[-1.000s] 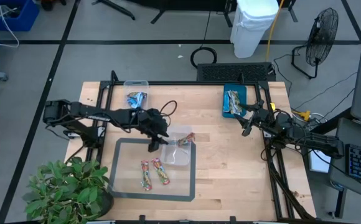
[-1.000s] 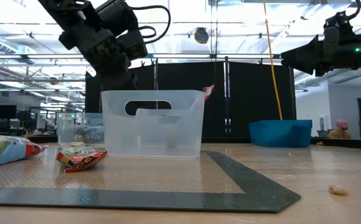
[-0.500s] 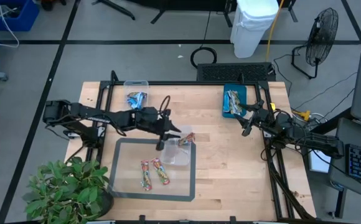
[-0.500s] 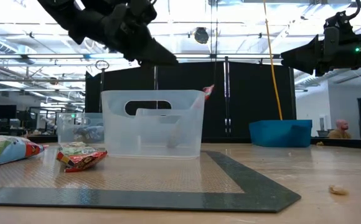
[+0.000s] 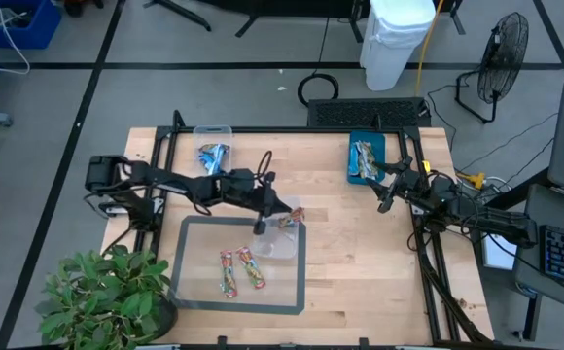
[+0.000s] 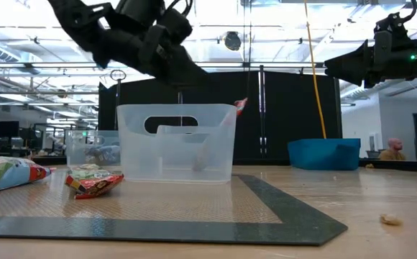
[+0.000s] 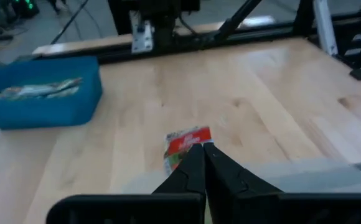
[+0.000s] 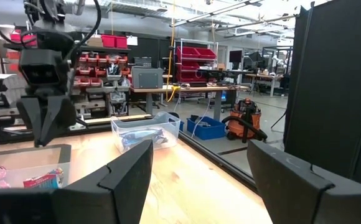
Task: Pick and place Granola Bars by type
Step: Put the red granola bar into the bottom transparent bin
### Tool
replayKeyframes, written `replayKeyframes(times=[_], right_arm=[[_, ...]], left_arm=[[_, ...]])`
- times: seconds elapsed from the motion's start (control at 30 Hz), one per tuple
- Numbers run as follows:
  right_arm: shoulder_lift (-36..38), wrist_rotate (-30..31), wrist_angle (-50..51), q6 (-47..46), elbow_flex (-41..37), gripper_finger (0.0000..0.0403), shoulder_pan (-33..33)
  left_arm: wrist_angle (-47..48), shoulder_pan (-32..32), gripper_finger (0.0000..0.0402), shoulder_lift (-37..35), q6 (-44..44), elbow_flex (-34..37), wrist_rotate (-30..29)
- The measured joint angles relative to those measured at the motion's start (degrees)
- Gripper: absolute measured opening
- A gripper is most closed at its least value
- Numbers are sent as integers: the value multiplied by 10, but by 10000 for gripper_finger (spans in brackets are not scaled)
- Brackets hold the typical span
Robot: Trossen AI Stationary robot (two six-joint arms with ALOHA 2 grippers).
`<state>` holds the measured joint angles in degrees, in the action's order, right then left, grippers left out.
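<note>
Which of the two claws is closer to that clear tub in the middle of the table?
The left. The left claw hangs shut just over the clear tub, by a red bar at its rim. The right claw waits open far off, beside the teal tray.

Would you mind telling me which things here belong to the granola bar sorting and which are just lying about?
Part of the job:
- red-and-green bars on the mat
- red bar at the tub's rim
- blue bars in the far tub
- tan bars in the teal tray
- clear tub

Just lying about:
- potted plant
- fan
- white bin
</note>
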<state>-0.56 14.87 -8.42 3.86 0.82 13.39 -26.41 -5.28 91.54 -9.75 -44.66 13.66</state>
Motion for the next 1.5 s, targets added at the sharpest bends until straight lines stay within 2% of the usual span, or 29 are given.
replayKeyframes(times=[0.1, 0.27, 0.37, 0.57, 0.77, 1.03, 1.3, 1.5], right_arm=[[0, 0, 0, 0, 0, 251, 0], [0, 0, 0, 0, 0, 251, 0], [0, 0, 0, 0, 0, 252, 0], [0, 0, 0, 0, 0, 252, 0], [0, 0, 0, 0, 0, 252, 0], [0, 0, 0, 0, 0, 252, 0], [0, 0, 0, 0, 0, 252, 0], [0, 0, 0, 0, 0, 251, 0]], left_arm=[[-37, 0, 2, 29, 9, -14, 14], [-4, 0, 2, 84, 7, -82, 44], [61, 1, 1, 116, -6, -135, 47], [217, 2, 1, 159, -16, -214, 0], [309, 5, 1, 147, -11, -231, -17], [392, 23, 1, 101, -6, -231, -107], [471, 25, 1, 96, 24, -230, -117], [504, 59, 1, 69, 10, -230, -117]])
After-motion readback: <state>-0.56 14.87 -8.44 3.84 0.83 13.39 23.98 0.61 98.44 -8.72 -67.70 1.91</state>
